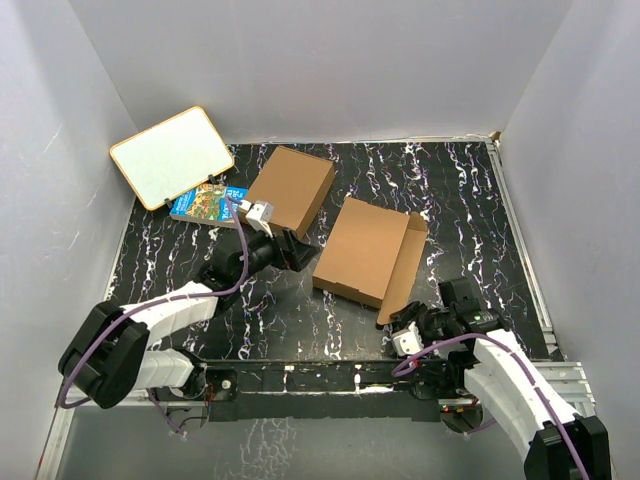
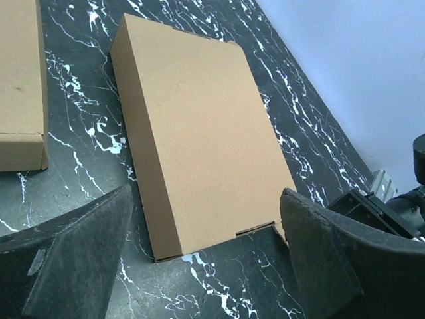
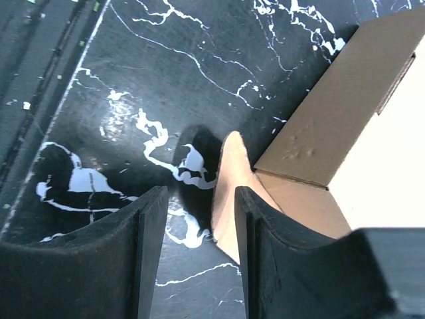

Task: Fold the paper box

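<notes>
The paper box [image 1: 362, 250] lies flat at mid-table, with a long flap [image 1: 405, 265] raised along its right side. My left gripper [image 1: 291, 250] is open and empty, just left of the box. In the left wrist view the box [image 2: 199, 133] lies ahead between the spread fingers [image 2: 73, 259], with a notch at its near corner. My right gripper [image 1: 412, 322] is half open and closing at the flap's near end. In the right wrist view a cardboard tab [image 3: 229, 193] stands upright just ahead of the right finger [image 3: 265, 252], with the flap [image 3: 339, 113] beyond it.
A plain brown flat box [image 1: 292, 188] lies at the back, also at the left of the left wrist view [image 2: 20, 86]. A colourful book [image 1: 208, 203] and a whiteboard [image 1: 172, 155] sit at the back left. Grey walls enclose the black marbled table [image 1: 450, 190].
</notes>
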Action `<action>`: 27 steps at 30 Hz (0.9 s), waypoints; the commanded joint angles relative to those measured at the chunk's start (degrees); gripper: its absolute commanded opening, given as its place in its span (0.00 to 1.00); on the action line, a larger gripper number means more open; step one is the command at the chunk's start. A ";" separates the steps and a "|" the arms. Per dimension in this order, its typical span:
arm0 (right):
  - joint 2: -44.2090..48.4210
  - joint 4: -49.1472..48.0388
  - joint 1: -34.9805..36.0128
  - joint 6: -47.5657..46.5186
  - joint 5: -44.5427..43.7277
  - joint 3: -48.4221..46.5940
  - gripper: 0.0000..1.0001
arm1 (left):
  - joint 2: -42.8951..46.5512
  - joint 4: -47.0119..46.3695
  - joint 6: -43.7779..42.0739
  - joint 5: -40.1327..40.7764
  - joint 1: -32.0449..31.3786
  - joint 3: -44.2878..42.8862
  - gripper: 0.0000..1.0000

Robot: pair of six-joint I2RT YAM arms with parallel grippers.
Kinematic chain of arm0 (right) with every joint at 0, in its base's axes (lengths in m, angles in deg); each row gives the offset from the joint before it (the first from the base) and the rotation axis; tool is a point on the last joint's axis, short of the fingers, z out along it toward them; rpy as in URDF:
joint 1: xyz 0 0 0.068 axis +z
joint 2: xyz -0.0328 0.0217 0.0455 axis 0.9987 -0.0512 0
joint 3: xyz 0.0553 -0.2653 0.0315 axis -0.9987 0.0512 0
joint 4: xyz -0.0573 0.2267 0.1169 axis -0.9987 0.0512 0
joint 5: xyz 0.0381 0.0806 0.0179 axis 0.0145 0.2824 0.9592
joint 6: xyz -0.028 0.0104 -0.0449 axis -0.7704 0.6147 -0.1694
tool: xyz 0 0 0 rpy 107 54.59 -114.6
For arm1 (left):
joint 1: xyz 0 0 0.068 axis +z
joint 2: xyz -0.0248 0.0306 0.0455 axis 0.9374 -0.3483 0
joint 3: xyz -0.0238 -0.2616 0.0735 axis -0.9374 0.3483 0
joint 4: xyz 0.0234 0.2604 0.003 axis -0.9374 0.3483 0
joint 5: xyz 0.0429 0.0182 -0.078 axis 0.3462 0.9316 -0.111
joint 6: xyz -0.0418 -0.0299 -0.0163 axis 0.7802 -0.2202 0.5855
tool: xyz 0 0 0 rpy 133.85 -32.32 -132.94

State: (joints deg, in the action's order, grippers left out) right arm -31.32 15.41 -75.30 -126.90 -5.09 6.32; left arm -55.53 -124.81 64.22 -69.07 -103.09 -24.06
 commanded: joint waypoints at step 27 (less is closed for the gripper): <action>2.27 -29.30 10.67 30.88 -10.93 3.70 0.19 | -8.47 0.48 -2.51 1.37 -1.98 -3.04 0.88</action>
State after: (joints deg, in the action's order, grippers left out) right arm -29.81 -10.10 -64.94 -99.62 -15.08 12.00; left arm -62.90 -123.48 63.36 -67.56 -104.58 -24.76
